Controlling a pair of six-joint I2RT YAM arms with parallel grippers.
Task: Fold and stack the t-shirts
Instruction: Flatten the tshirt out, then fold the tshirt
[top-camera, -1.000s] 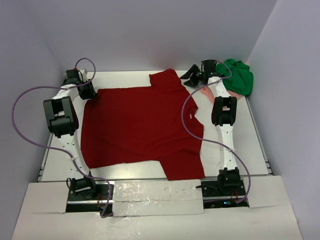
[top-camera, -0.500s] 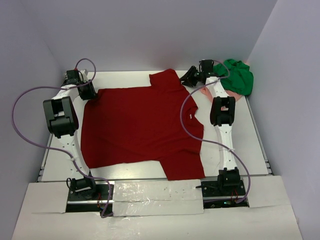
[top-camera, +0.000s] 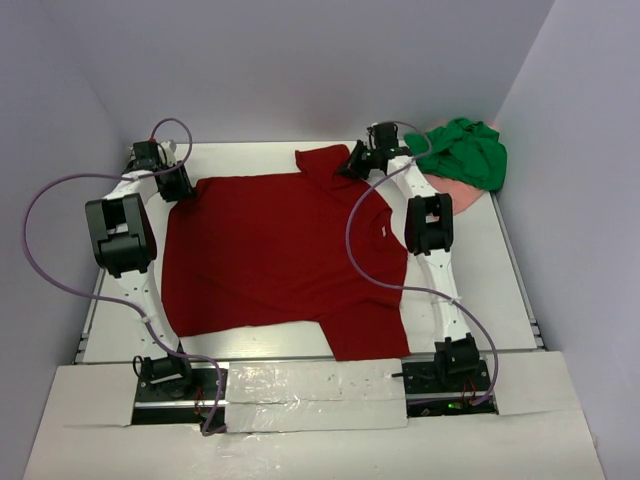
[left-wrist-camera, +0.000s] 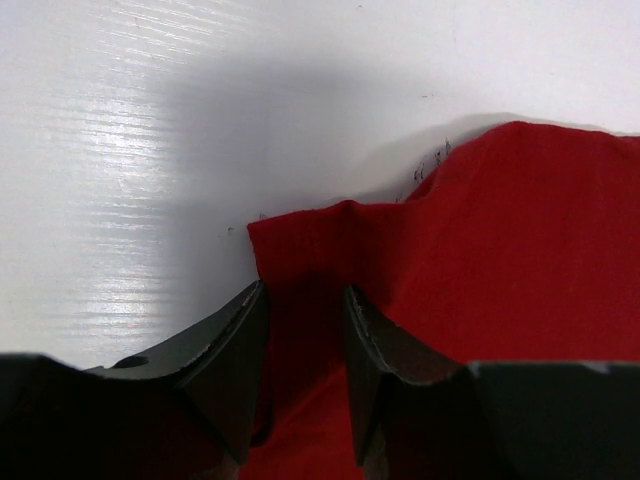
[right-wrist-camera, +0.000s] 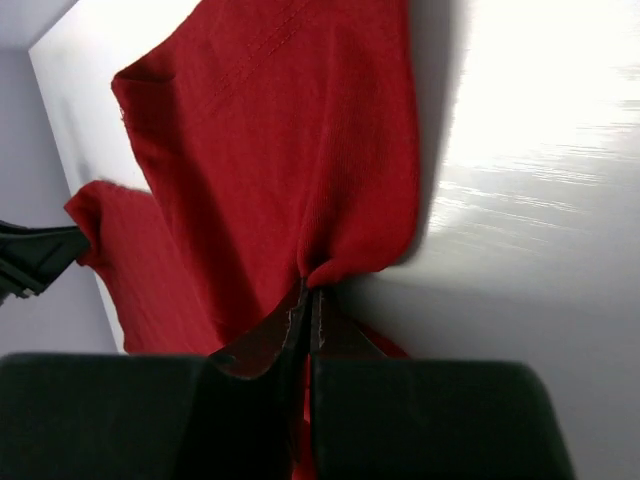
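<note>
- Where the dark red t-shirt (top-camera: 285, 255) lies spread flat over the middle of the table (top-camera: 480, 290), you see both arms at its far edge.
- Your left gripper (left-wrist-camera: 305, 335) has its half-parted fingers around the shirt's far-left corner, not gripping it yet.
- Your right gripper (right-wrist-camera: 305, 310) is pinched tight on the shirt's shoulder, at the base of the far sleeve.
- The green t-shirt (top-camera: 465, 150) lies bunched on the pink t-shirt (top-camera: 455, 188) in the far-right corner.

The big t-shirt (top-camera: 285, 250) is plain dark red, no print, with a small white tag at the neck. Behind it lies a bright green shirt (top-camera: 468, 152) over a pale pink one (top-camera: 468, 190). The table (top-camera: 505, 290) is glossy white. The arms are white with black joints, black grippers and lilac cables (top-camera: 45, 225).
</note>
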